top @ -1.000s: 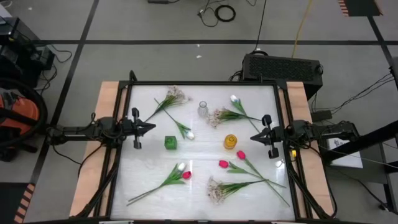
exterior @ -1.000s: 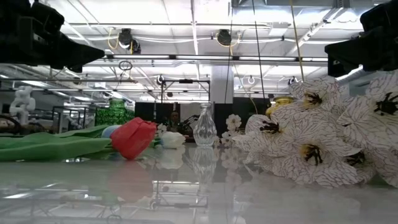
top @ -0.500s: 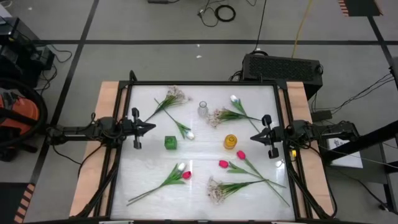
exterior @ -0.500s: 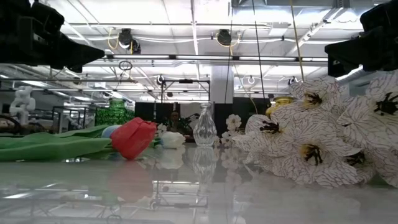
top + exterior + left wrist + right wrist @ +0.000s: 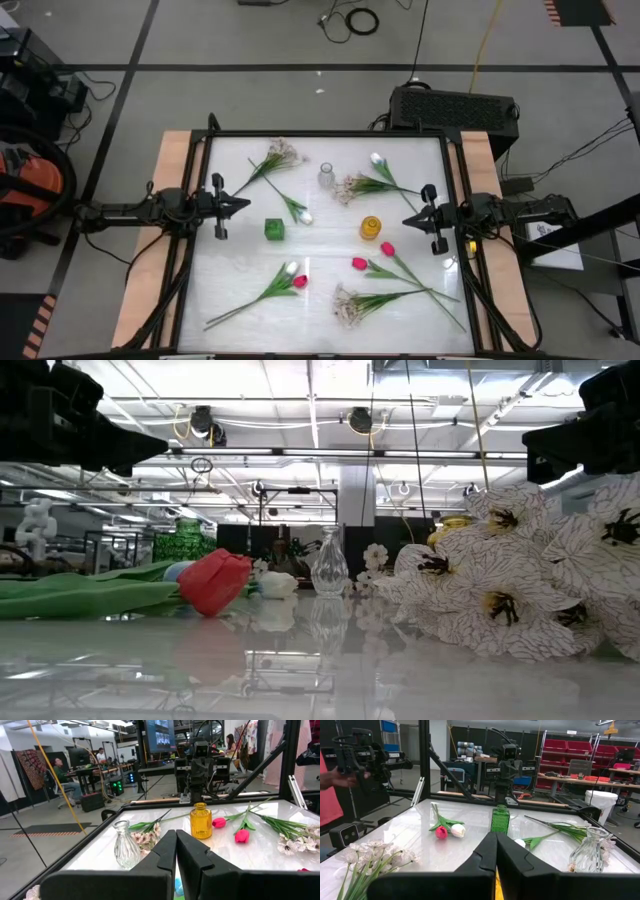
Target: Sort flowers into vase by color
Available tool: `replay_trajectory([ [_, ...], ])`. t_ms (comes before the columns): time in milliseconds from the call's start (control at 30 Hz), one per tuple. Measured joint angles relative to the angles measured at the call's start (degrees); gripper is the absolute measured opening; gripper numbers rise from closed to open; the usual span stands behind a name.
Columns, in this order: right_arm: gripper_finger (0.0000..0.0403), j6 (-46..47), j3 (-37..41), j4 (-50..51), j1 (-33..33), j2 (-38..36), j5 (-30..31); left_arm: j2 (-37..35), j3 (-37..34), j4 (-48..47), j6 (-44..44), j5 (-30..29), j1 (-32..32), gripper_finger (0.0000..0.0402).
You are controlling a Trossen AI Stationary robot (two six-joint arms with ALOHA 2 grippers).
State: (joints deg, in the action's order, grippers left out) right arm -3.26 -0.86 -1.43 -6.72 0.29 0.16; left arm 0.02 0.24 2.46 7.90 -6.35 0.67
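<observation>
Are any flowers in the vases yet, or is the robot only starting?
Only starting. Done: nothing; the clear vase, yellow vase and green vase stand empty. In hand: nothing; the left end effector and right end effector hover shut at the table's sides. Left: every flower, like the pink tulips, white tulip and blossom sprays lying on the table.

No text, label, brand or number can be read anywhere.
</observation>
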Motion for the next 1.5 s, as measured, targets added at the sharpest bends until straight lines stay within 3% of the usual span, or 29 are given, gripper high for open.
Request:
replay_trajectory([
  [533, 0.0000, 0.30, 0.02, -0.04, 0.00, -0.02, 0.02, 0.00, 0.00, 0.00, -0.02, -0.02, 0.02, 0.0018],
  [733, 0.0000, 9.37, 0.00, 0.28, 0.00, -0.01, -0.01, -0.01, 0.01, 0.00, -0.02, -0.02, 0.00, 0.0018],
  [933, 0.0000, 12.50, -3.13, -3.06, 0.00, 1.44, 1.57, 0.01, -0.01, 0.00, -0.02, -0.02, 0.01, 0.0018],
  [1133, 0.0000, 12.84, -19.97, 6.95, -0.02, 10.81, 5.85, 0.12, 0.00, -0.17, -0.02, -0.06, 0.00, 0.0018],
  [1333, 0.0000, 7.95, -47.78, 21.52, -0.02, 28.44, 12.48, 0.14, 0.00, -0.02, -0.02, -1.36, 0.00, 0.0018],
  [1500, 0.0000, 0.40, -72.39, 27.78, 0.02, 44.58, 20.16, 0.17, -0.01, -0.09, -0.02, -1.44, 0.00, 0.0018],
])
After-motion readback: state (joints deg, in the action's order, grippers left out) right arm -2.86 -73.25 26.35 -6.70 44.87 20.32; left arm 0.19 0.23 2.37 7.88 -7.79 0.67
